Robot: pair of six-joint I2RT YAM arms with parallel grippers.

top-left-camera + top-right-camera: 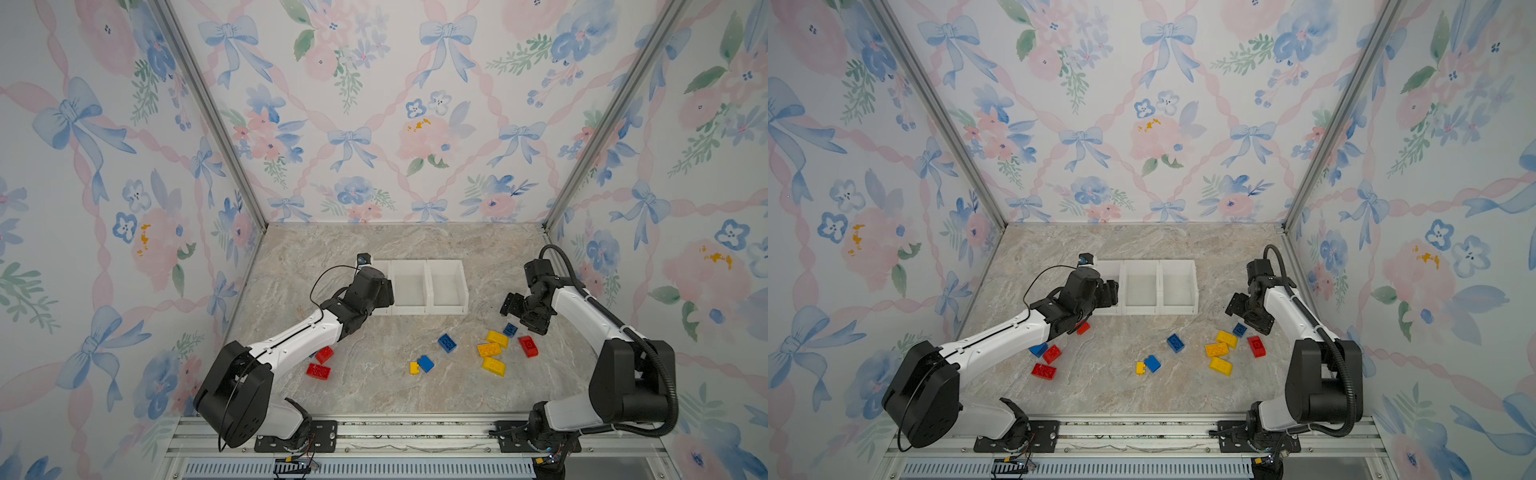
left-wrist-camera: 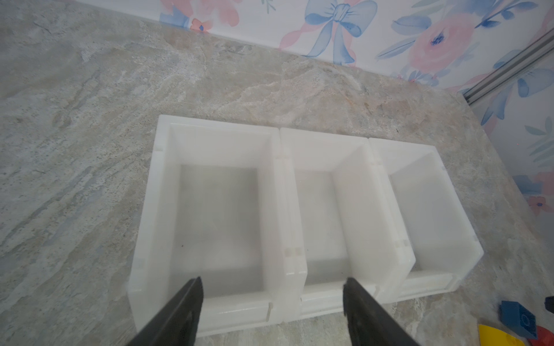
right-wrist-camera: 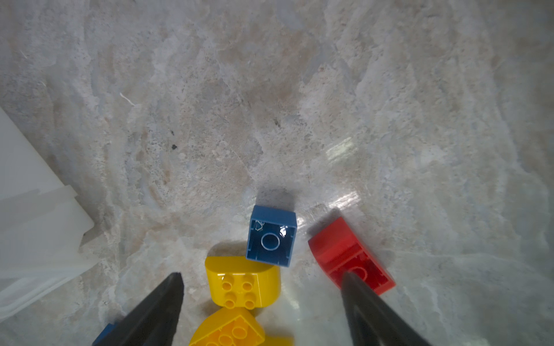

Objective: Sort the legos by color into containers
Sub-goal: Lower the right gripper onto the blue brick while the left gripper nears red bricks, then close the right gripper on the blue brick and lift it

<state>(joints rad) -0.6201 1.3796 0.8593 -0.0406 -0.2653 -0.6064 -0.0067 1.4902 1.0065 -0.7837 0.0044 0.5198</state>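
The sorting looks barely begun. All three bins show bare white floors in the left wrist view, and every brick in sight lies on the worktop.

The left claw hangs above the front edge of the left-end bin, its jaws spread wide with nothing between them.

The right claw hovers low over the cluster of bricks on the right of the worktop, jaws also spread. They straddle a yellow brick lying studs up, and neither finger touches it. A small blue brick, hollow side up, sits right against the yellow one. A red brick lies just beside one finger, and a second yellow brick sits close by.

The step in hand seems to be the pick of the small blue brick. The next move calls for a straight descent and a squeeze on its sides. The fingers must keep clear of the red brick and avoid dragging the yellow one. Three more red bricks wait near the left arm.
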